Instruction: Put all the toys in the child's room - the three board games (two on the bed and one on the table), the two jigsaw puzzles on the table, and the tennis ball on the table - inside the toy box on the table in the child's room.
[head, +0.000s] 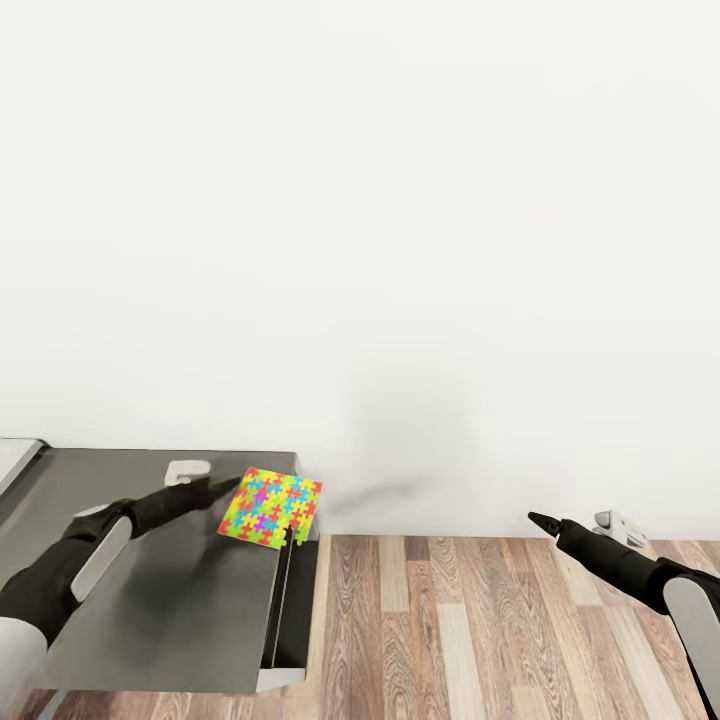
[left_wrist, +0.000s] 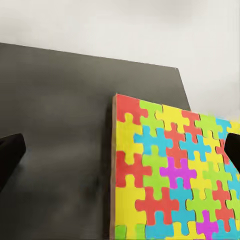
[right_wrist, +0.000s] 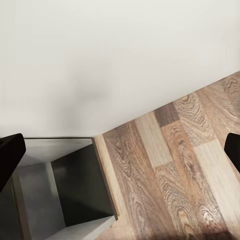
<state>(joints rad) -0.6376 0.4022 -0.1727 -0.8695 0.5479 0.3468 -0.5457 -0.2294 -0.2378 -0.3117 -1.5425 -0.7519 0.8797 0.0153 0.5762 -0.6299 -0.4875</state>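
Observation:
A jigsaw puzzle in bright red, yellow, green, blue and pink lies flat at the right end of the dark grey table, one corner hanging over the edge. My left gripper is just left of it, low over the table top. In the left wrist view the puzzle lies ahead on the table, and the left gripper is open, holding nothing. My right gripper hangs open over the wood floor, well right of the table.
A plain white wall runs right behind the table. Wood plank floor stretches right of the table's end. A light grey edge shows at the far left. The right wrist view takes in an open, hollow box at the table's right end.

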